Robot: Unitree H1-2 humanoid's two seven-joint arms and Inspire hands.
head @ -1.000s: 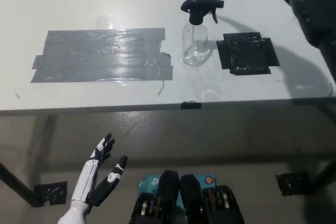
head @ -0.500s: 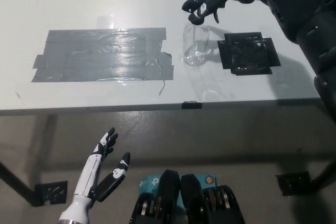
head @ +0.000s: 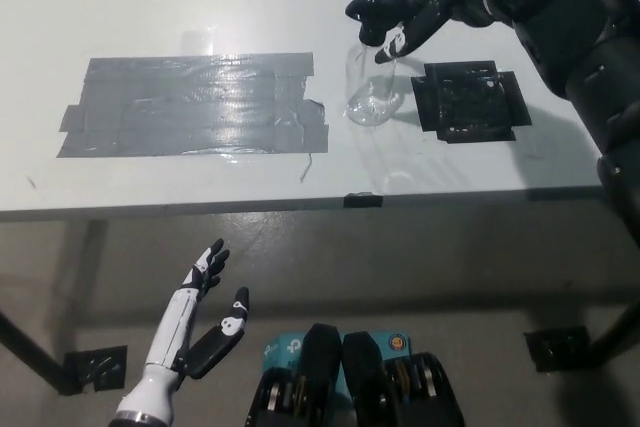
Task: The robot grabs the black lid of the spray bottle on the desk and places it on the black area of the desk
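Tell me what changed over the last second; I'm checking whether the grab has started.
The right hand came down from just above the bottle onto the black lid and now wraps around it; whether it grips firmly cannot be told. The spray bottle stayed upright between the grey tape patch and the black area. The left hand stayed open below the table edge.

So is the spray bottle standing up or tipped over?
Upright: the clear spray bottle stands on its base, black lid on top.
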